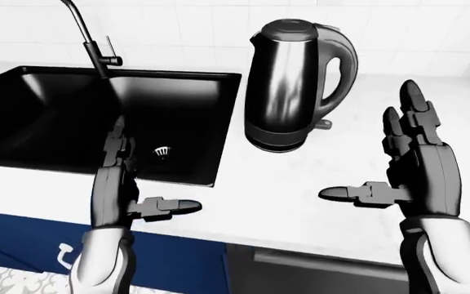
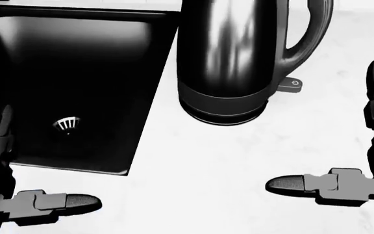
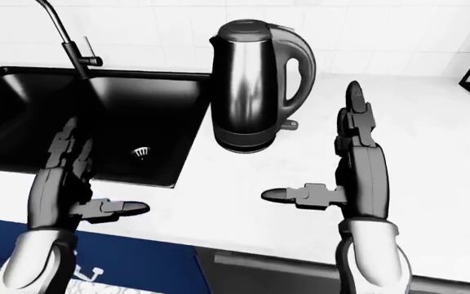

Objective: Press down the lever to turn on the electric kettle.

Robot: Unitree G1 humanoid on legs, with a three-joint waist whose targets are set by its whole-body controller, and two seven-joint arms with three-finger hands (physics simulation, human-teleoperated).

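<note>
A dark metal electric kettle (image 1: pixel 288 86) stands upright on the white counter (image 1: pixel 317 177), handle to the right. Its small grey lever (image 1: pixel 324 124) sticks out at the base under the handle; it also shows in the head view (image 2: pixel 291 84). My right hand (image 1: pixel 407 159) is open, fingers up and thumb pointing left, to the right of and below the kettle, apart from it. My left hand (image 1: pixel 125 177) is open over the sink's near edge, left of the kettle, holding nothing.
A black sink (image 1: pixel 72 116) with a drain (image 1: pixel 162 151) lies left of the kettle, with a dark faucet (image 1: pixel 88 37) at its top edge. A white tiled wall (image 1: pixel 194 24) runs behind. A blue cabinet front (image 1: pixel 23 245) shows below the counter edge.
</note>
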